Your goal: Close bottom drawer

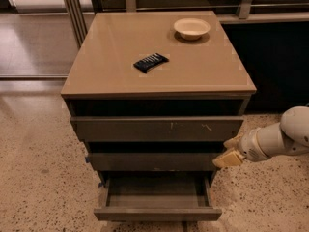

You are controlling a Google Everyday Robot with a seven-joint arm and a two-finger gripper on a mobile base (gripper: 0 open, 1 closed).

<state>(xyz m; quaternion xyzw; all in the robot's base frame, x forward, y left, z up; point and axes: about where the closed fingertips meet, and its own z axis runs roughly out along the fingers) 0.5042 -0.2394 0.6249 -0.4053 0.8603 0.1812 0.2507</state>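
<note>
The bottom drawer [158,213] is the lowest and narrowest of three dark grey-brown drawers. It stands pulled far out, and its shallow grey box looks empty. My gripper [231,151] reaches in from the right on a white arm. It hangs beside the right end of the middle drawer [152,161], above and to the right of the bottom drawer's front. Its two yellowish fingertips [228,159] are well apart and hold nothing. It does not touch the bottom drawer.
The top drawer [157,128], widest and marked with white scratches, sticks out slightly. A black flat object [150,62] and a cream bowl [191,28] lie on the tan cabinet top [111,71]. Speckled floor [38,178] surrounds the cabinet. A dark wall panel stands to the right.
</note>
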